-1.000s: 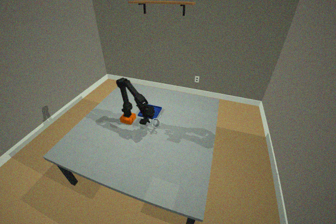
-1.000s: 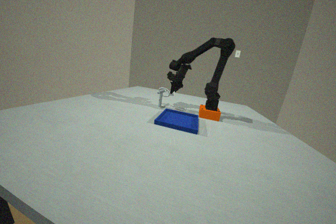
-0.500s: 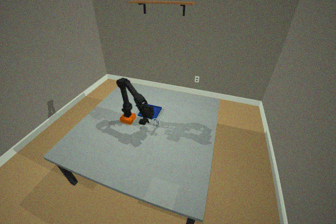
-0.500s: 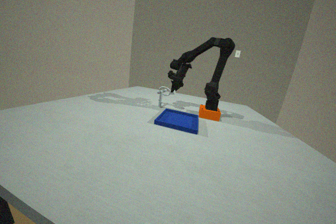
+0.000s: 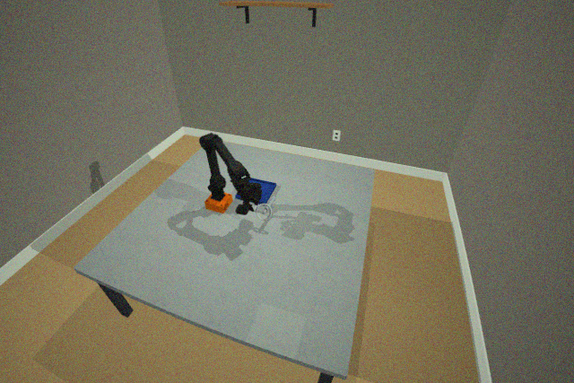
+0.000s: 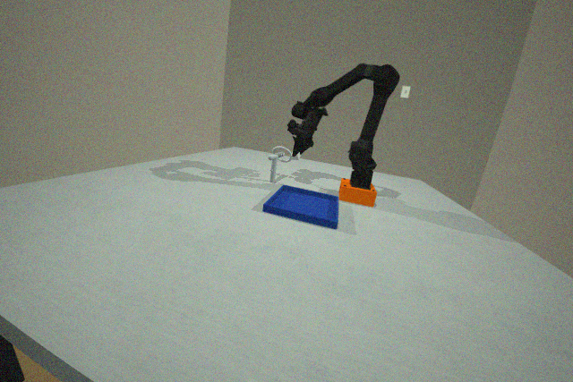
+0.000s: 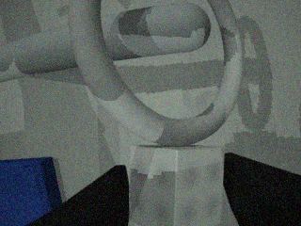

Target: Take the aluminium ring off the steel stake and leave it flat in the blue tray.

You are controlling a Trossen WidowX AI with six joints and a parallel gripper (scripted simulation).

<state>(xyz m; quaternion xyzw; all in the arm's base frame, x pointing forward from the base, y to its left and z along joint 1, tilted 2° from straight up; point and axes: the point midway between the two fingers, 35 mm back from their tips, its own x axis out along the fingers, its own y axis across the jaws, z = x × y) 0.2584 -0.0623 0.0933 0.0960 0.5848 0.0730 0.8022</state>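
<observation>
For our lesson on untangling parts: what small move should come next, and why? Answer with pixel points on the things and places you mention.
Probably ease the ring (image 5: 270,212) (image 6: 291,154) (image 7: 181,132) toward the wrist view's right, past the cross-bar's (image 6: 273,157) (image 7: 42,54) end. The pincer (image 5: 254,208) (image 6: 297,155) (image 7: 175,169) grips its tab, but the bar's end shows inside the ring's outline; whether it is threaded is unclear.

On the bench (image 5: 296,286) (image 6: 259,285), the stake (image 6: 273,172) stands behind the tray (image 5: 266,189) (image 6: 301,206) in the exterior view, towards its left end. The arm's base (image 5: 217,203) (image 6: 357,193) sits right of the tray there. The ring (image 5: 264,210) (image 6: 289,155) (image 7: 127,113) is up at the cross-bar (image 6: 276,156) (image 7: 165,28), outside the tray; the hand (image 5: 252,208) (image 6: 296,154) (image 7: 175,169) holds its tab (image 7: 176,165).
</observation>
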